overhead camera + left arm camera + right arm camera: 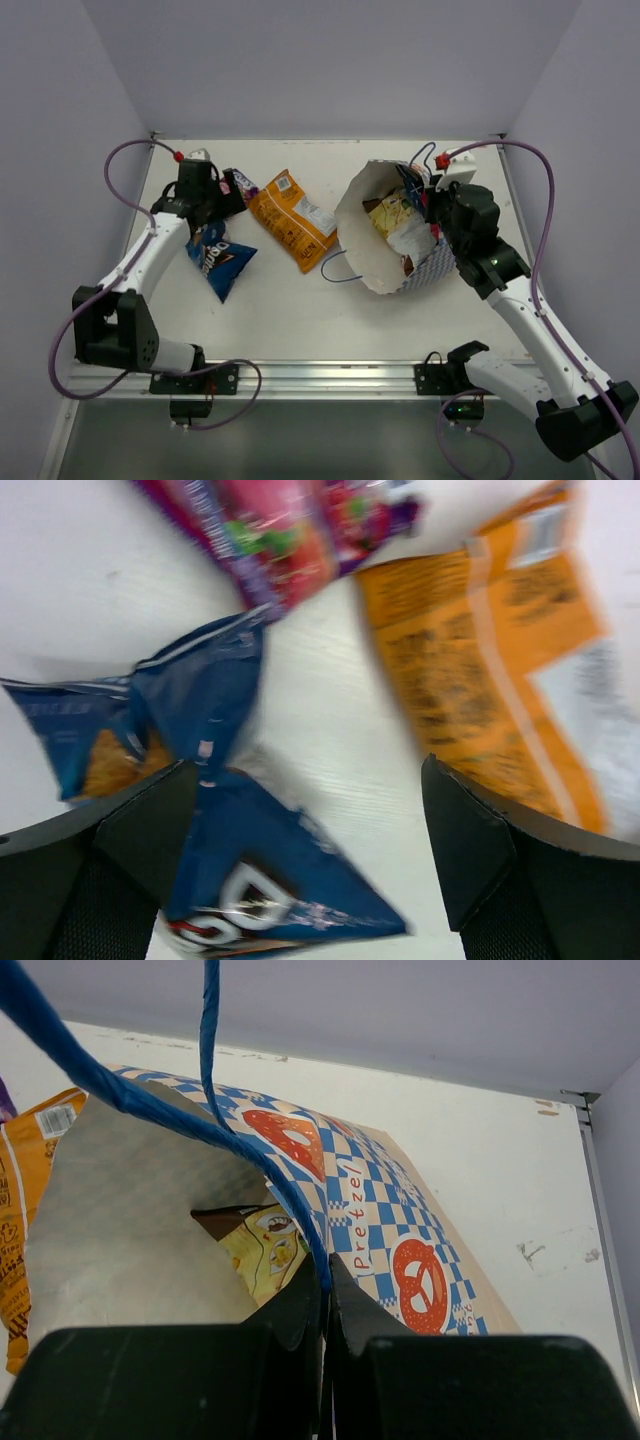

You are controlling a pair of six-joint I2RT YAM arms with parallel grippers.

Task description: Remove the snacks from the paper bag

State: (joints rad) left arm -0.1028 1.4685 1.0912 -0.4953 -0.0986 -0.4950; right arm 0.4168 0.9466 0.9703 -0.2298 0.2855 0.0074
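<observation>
The paper bag, right of centre, lies tipped with a yellow packet inside; right end effector clamps its rim; left end effector, fingers apart, hangs over a blue packet.

The white tabletop carries four things. At about 3 o'clock sits the paper bag, tipped over with its mouth gaping toward the centre. Just beside it, toward 12 o'clock, an orange packet lies flat. A dark blue packet lies at 9 o'clock, and a purple-pink packet at 10 o'clock, near the far edge.
</observation>
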